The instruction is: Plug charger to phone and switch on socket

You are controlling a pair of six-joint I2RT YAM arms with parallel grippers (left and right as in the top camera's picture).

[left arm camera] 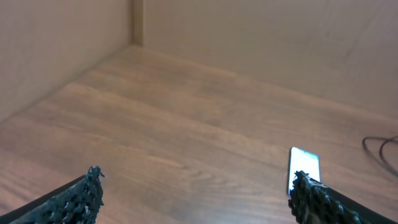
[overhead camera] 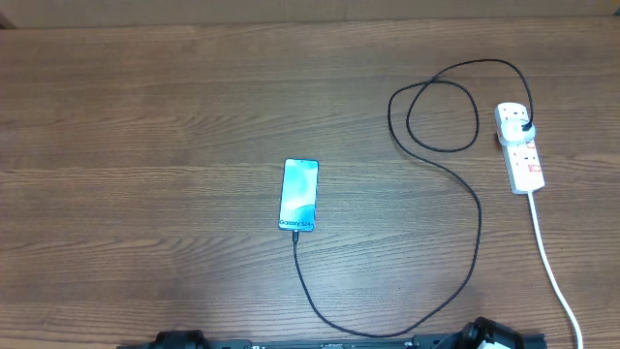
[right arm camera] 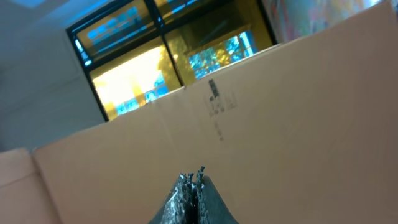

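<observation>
The phone lies flat mid-table with its blue-cyan screen up. The charger cable runs from the phone's near end, curves along the table's front, rises on the right and loops to its white plug, which sits in the white power strip at the far right. The phone also shows in the left wrist view, partly behind my right-hand finger. My left gripper is open and empty, raised near the table's front edge. My right gripper is shut with nothing in it and points up at a cardboard wall.
The strip's thick white cord runs to the table's front right edge. Cardboard walls stand along the table's far and left sides. Both arm bases sit at the front edge.
</observation>
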